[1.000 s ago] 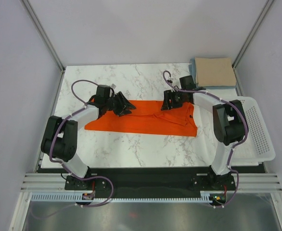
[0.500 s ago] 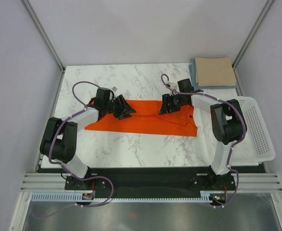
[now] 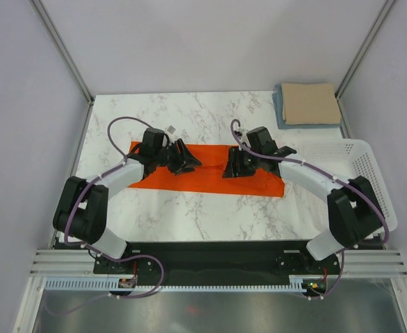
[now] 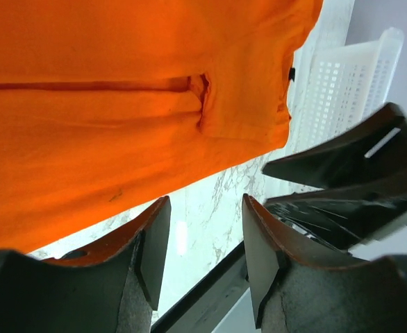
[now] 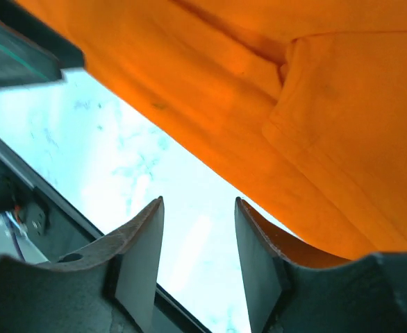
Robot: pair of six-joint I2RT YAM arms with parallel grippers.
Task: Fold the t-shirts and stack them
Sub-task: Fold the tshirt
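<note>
Top view: the orange t-shirt (image 3: 210,179) lies flat mid-table, with the left gripper (image 3: 184,158) and right gripper (image 3: 231,166) both above it; unequal pinches could skew our fold.
Left wrist: our jaws stand partly apart and empty; closing here could miss the cloth.
Right wrist: jaws likewise parted, holding nothing; we might snag one layer only.

Bright, even light from overhead leaves only faint shadows. In the right wrist view the tabletop (image 5: 162,187) glares washed-out white.
</note>
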